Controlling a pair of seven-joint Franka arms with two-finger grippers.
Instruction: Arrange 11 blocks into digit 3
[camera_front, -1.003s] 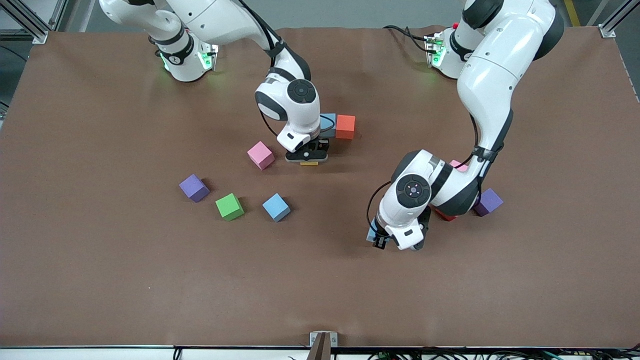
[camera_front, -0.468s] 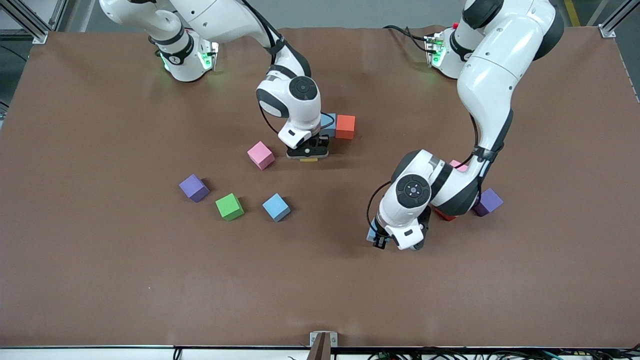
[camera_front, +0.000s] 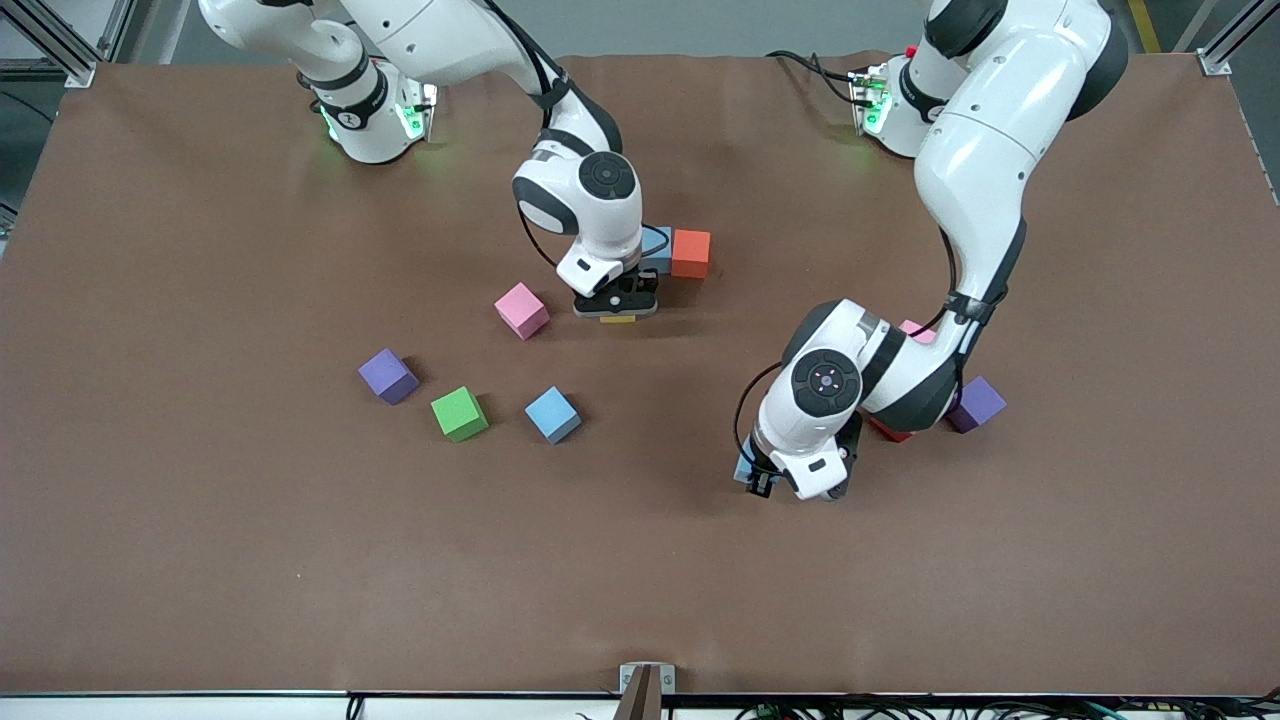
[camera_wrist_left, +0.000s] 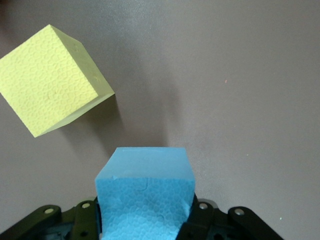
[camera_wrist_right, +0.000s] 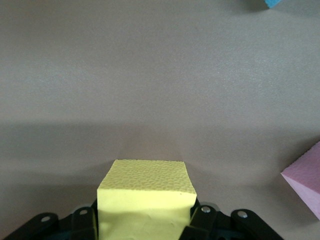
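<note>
The right pincer grips a yellow block low over the bench, beside the touching blue block and orange block. The left pincer grips a light blue block near another yellow block. Pink, green and blue blocks lie scattered toward the right arm's end.

Two cubes touching, mid-table; others scattered nearer cam.
</note>
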